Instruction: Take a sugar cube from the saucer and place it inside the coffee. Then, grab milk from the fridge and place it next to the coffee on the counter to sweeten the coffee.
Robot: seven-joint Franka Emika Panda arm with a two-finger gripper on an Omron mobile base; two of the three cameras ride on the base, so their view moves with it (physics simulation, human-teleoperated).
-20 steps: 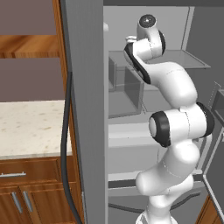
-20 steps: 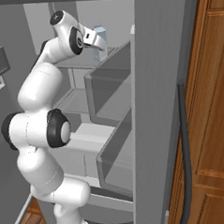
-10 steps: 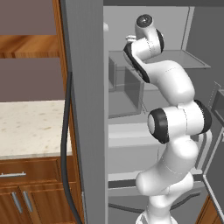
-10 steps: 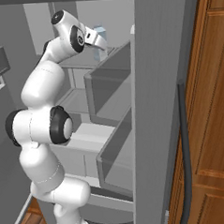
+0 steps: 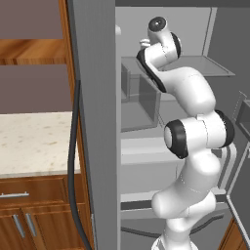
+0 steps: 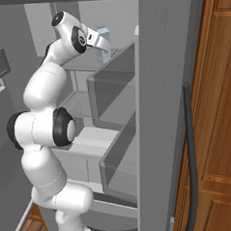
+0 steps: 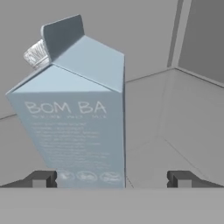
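The milk, a pale blue-grey carton with a gabled top and a ribbed cap, stands upright on a grey fridge shelf. My gripper is open. The carton's base sits between the two fingertips, closer to the left one and touching neither. In the right base view the gripper reaches onto the top shelf of the fridge, just in front of the milk. In the left base view the counter lies left of the open fridge.
Grey door bins stick out beside the arm on the fridge's right side. A black handle runs down the thick door. Brown drawers with silver handles sit under the counter. A wooden cabinet stands to the right.
The arm has edged slightly deeper into the fridge toward the milk carton. The jaws have stayed open.
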